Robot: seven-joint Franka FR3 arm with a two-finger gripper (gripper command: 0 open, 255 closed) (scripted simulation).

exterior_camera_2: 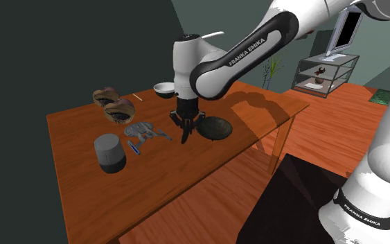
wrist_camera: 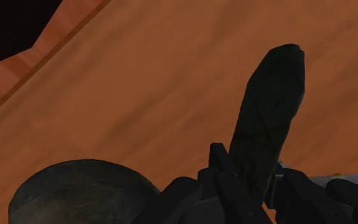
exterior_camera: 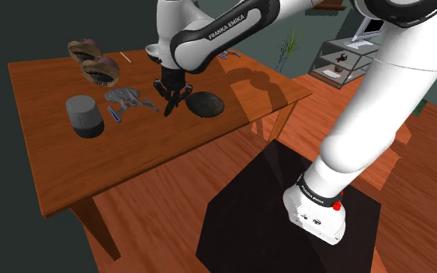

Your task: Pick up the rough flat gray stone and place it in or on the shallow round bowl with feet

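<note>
The gripper (exterior_camera: 171,99) is closed on the stone (exterior_camera: 168,110). In the wrist view the two black fingers (wrist_camera: 219,167) clasp the dark, flat, rough slab (wrist_camera: 268,114) by one end, and the rest of it sticks out past the fingertips. The grasp therefore looks done, and what remains is carrying the stone over and releasing it.

In the shoulder view the stone hangs edge-down over the wooden table (exterior_camera: 69,174). Whether its lower tip is clear of the wood cannot be told. The dark shallow bowl (exterior_camera: 206,102) sits at about three o'clock of the gripper, near it but not under it, and holds nothing. The second exterior view agrees, with the bowl (exterior_camera_2: 216,128) at three o'clock of the stone (exterior_camera_2: 184,136).

A short sideways move toward three o'clock seems enough, but the tip will probably need to rise to clear the bowl's rim.

At nine o'clock of the gripper a grey starship model (exterior_camera: 130,98) lies just beside it. A grey cylinder (exterior_camera: 84,116) stands farther out at eight o'clock. A pair of brown shoes (exterior_camera: 92,60) rests at ten o'clock, well apart.

Bare wood lies open at six o'clock. Beyond the bowl the table runs on to its corner at three o'clock, so the bowl is not on the edge.
</note>
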